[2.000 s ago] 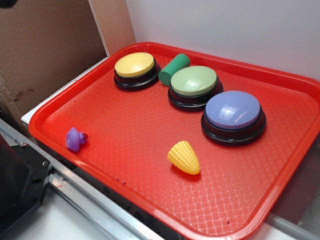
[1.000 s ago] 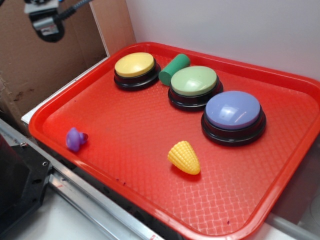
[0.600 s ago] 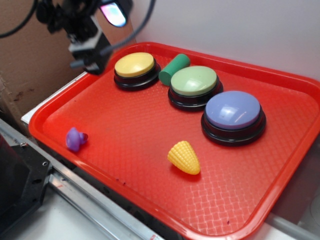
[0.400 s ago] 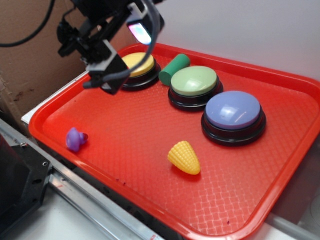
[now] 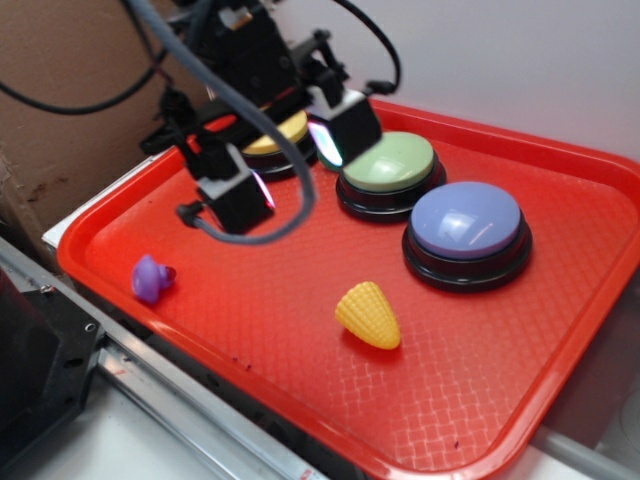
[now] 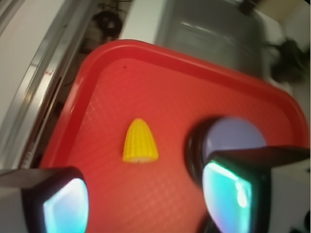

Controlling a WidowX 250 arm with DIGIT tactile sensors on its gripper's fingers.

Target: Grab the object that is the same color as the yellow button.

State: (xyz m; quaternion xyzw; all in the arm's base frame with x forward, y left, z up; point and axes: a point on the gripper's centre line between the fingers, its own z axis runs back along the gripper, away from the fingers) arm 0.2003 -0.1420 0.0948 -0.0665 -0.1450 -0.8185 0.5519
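there, toy corn cob (image 5: 367,314) lying flat, tip toward purple toy (image 5: 151,278)

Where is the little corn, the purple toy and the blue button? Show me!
Corn (image 5: 368,314), exterior view, on the middle of its ridged yellow side.
Purple toy (image 5: 150,278), exterior view, on the middle of its body.
Blue button (image 5: 466,220), exterior view, on the middle of its domed top.

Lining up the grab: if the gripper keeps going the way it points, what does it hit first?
Probably bare tray. The open gripper points down, with the corn ahead between the fingers, untouched; depth unclear.
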